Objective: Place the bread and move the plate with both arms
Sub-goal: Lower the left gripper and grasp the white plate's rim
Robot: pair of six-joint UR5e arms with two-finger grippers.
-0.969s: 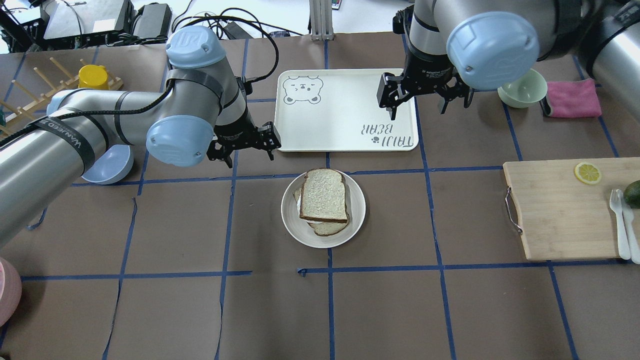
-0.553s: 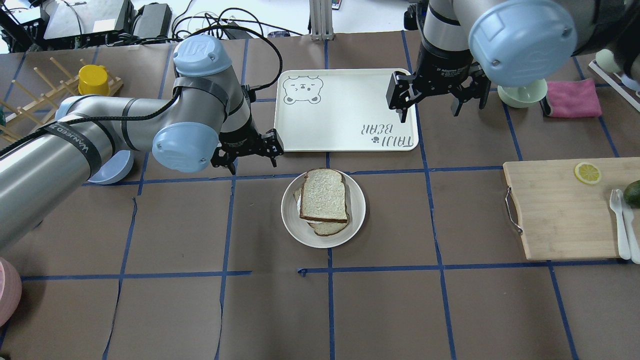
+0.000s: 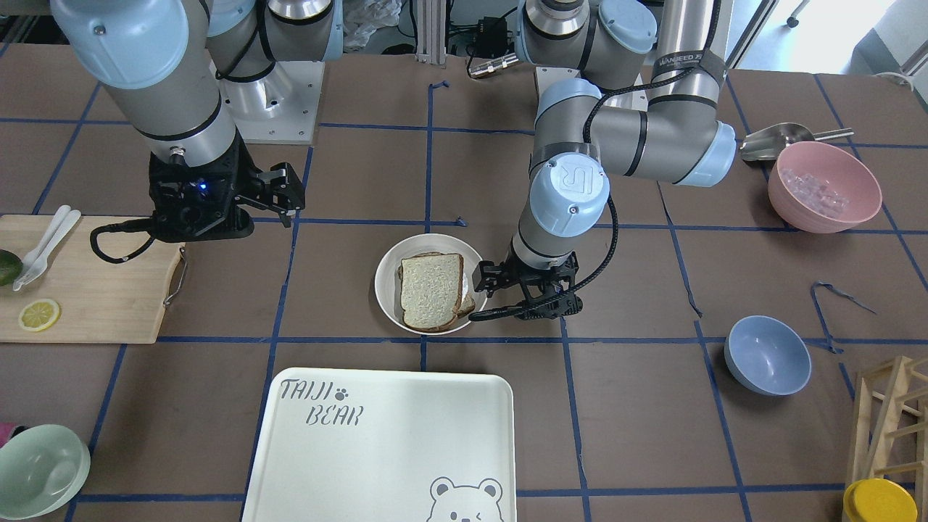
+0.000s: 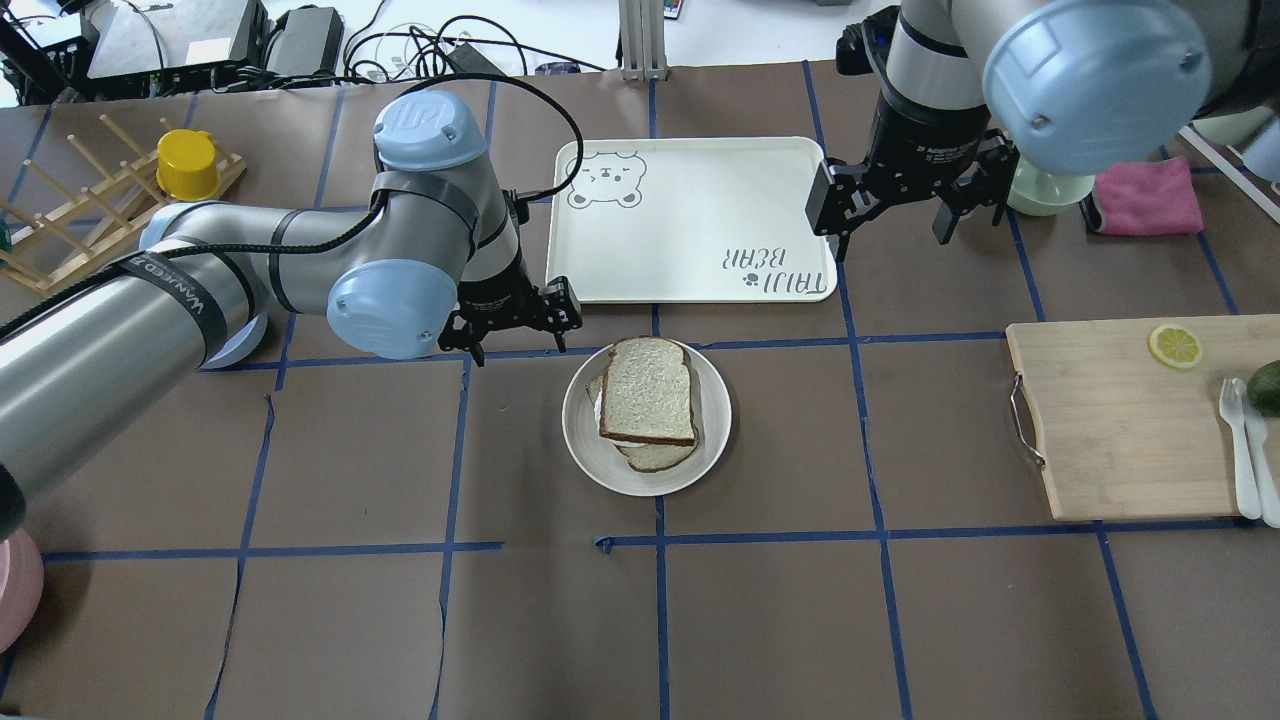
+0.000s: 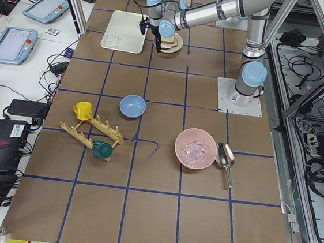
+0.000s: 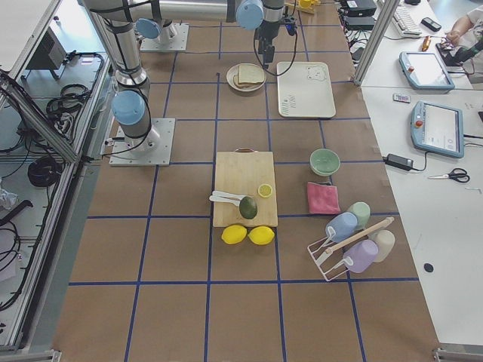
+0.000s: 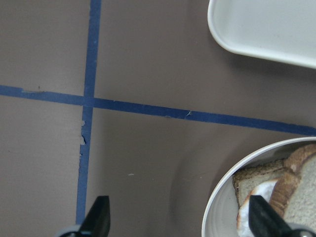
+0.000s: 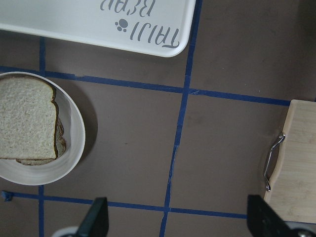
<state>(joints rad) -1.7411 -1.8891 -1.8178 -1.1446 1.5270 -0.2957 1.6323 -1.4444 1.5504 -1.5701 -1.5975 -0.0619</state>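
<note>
Matte brown paper (image 4: 760, 620) gridded with blue tape covers the table. A smooth, rectangular off-white bear-print tray (image 4: 690, 220) lies just beyond the left gripper (image 4: 518, 335), whose jaws are spread wide and hold nothing. The right gripper (image 4: 890, 228), equally wide and empty, hangs high between a pale wooden cutting board (image 4: 1120, 430) and the round, raised-rim off-white plate (image 4: 585, 450). The plate sits just beside the left gripper's inner finger. On it, squarish, pale, speckled bread (image 4: 648, 390) with a brown crust lies flat atop another slice.
</note>
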